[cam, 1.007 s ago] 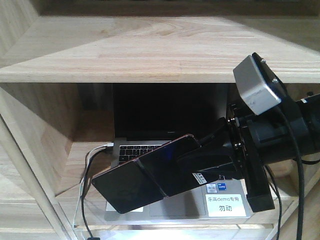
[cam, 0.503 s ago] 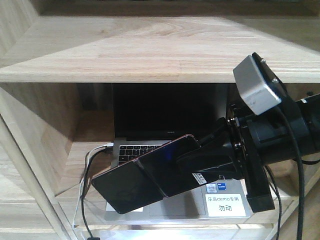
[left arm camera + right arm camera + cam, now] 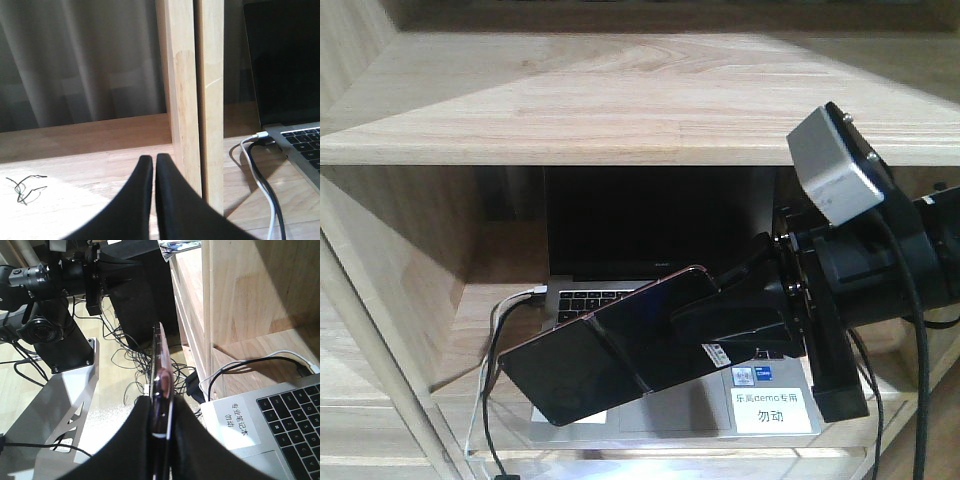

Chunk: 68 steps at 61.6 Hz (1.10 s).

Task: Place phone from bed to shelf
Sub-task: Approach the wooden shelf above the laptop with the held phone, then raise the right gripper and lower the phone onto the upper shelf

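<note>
The phone (image 3: 610, 355) is clamped by one end in the narrowed jaws of the right gripper (image 3: 720, 325). It is held tilted before the open laptop (image 3: 650, 230) at the shelf (image 3: 620, 110). The left gripper (image 3: 154, 170) is pressed closed, empty.

I see the shelf (image 3: 570, 110) top brightly lit, laptop (image 3: 640, 220) bay in shadow. Left wrist view soft, bright patch blown out bottom-left; near fingers (image 3: 135, 200) blurred.
</note>
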Available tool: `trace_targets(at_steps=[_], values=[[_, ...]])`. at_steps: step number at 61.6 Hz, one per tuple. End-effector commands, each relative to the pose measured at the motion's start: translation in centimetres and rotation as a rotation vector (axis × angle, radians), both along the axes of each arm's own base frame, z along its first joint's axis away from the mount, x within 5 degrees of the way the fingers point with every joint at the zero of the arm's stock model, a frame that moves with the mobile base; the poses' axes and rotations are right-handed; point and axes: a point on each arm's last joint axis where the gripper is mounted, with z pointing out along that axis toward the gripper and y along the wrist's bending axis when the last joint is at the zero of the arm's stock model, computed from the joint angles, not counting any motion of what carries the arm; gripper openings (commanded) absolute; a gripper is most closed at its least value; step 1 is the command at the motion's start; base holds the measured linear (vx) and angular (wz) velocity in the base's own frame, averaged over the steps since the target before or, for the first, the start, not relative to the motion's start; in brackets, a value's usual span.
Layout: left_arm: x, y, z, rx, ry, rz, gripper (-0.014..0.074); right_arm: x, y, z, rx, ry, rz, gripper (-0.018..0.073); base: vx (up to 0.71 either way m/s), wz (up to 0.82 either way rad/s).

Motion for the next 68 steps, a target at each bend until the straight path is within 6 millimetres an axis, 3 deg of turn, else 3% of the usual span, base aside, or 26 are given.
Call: trace_targets(at_steps=[1, 20, 39, 56, 68], values=[[-0.1, 0.0, 1.5, -0.017, -0.099, 0.003, 0.0001, -1.1, 0.2, 2.3, 0.118, -0.001, 0.041, -0.0002, 0.0, 0.0], [-0.1, 0.0, 1.5, -0.017, -0.099, 0.003, 0.0001, -3.1, -0.3, 5.5, 0.262, -0.116, -0.041, -0.0002, 0.0, 0.0], [-0.1, 0.0, 1.5, -0.017, -0.099, 0.003, 0.0001, -4.5, -2.0, 9.6, 0.453, -0.301, -0.343, -0.0002, 0.0, 0.0], [-0.1, 0.0, 1.5, -0.017, -0.099, 0.003, 0.0001, -3.5, -2.8, 13.1, 0.527, -0.42, -0.487, -0.0002, 0.0, 0.0], [-0.1, 0.0, 1.5, -0.017, -0.099, 0.003, 0.0001, -0.7, -1.9, 15.9, 0.532, -0.451, -0.449, -0.0002, 0.0, 0.0]])
